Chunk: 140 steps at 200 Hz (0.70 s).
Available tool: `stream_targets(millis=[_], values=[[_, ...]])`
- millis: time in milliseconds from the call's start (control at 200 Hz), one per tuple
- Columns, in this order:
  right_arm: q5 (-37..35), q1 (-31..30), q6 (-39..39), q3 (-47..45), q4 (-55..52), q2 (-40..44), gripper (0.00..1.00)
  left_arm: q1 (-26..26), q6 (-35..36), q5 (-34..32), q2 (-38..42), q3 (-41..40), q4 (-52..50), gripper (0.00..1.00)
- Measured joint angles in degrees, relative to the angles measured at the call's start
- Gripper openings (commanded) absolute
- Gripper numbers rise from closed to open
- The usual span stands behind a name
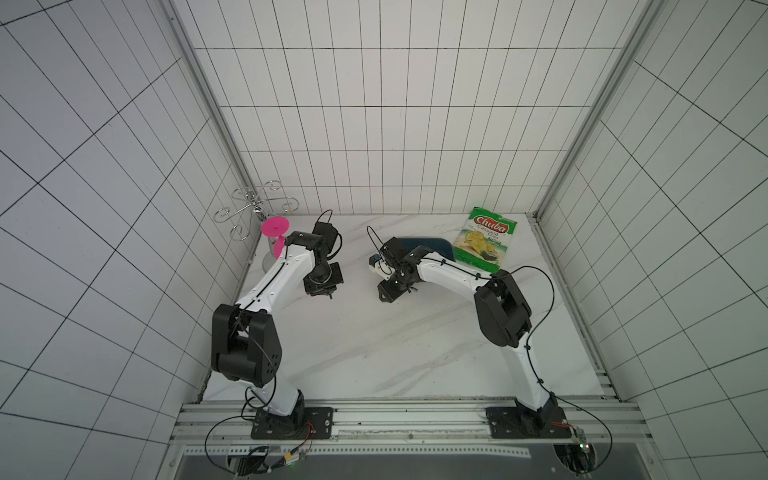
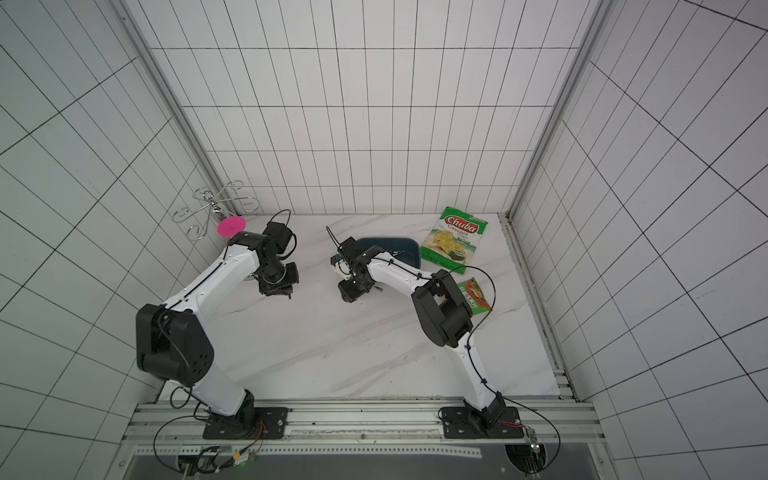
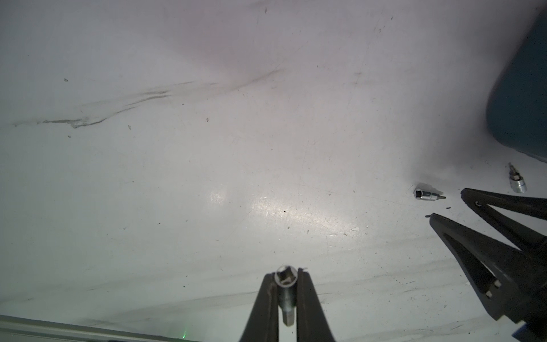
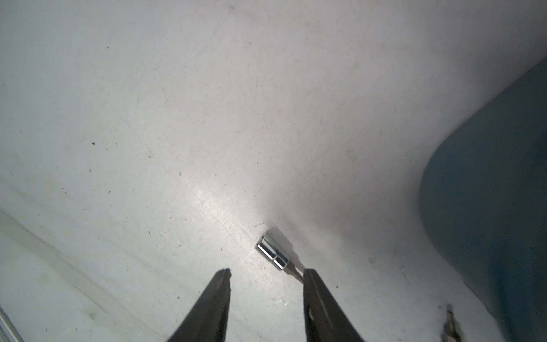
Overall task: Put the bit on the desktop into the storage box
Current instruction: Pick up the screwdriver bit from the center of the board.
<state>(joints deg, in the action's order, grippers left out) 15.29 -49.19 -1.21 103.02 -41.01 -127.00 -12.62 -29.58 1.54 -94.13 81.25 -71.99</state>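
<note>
One bit (image 4: 273,251) lies just ahead of the right claw (image 4: 266,271).

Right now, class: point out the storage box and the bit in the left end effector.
storage box (image 2: 390,242): in a top view, on its far wall.
bit (image 3: 284,291): left wrist view, on its chrome barrel.

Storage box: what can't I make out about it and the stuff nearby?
- Storage box: inside mostly hidden by the right arm, both top views; cut off by the edge, both wrist views.
- Bits on the desktop: too small in both top views.
- Red-green bag: partly behind that arm in a top view.
</note>
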Motion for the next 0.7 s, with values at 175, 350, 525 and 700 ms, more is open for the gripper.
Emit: stream_targets(millis=[175, 350, 525, 700], values=[[-0.1, -0.2, -0.5, 1.0, -1.4, -1.8, 0.44, 0.1, 0.0, 0.0, 0.5, -0.9, 0.0, 0.00], [-0.2, -0.8, -0.8, 2.7, -2.3, -3.0, 0.43, 0.5, 0.0, 0.0, 1.6, -1.6, -0.1, 0.00], [-0.6, -1.1, -1.0, 3.9, -2.6, -4.8, 0.41, 0.7, 0.0, 0.0, 2.7, -2.0, 0.0, 0.00], [-1.2, -1.1, -1.6, 3.8, -2.6, -4.9, 0.40, 0.7, 0.0, 0.2, 2.8, -2.5, -0.1, 0.00]])
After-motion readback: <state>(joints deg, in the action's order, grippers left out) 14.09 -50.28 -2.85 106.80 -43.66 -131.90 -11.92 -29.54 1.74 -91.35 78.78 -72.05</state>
